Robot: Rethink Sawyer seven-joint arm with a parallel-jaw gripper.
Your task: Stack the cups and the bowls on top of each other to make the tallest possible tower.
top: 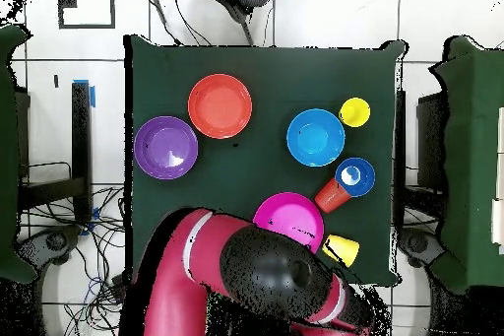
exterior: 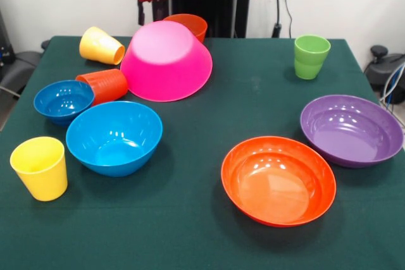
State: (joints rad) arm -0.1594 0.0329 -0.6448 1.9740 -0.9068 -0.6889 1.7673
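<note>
The big pink bowl [exterior: 166, 60] lies upside down on the table [exterior: 253, 93], a wide flat base to build on. The hand [exterior: 154, 11] hangs just behind it; I cannot tell if it holds anything. The other bowls and cups sit around it, none stacked yet.

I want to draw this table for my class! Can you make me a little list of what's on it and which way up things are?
table: dark green cloth
pink bowl: upside down, far side
small orange bowl: behind the pink bowl
blue bowls: medium and small, both upright
shallow bowls: orange and purple, upright
upright cups: yellow, green
cups on their sides: yellow, orange-red
gripper: above the far edge
tower: none yet
</note>
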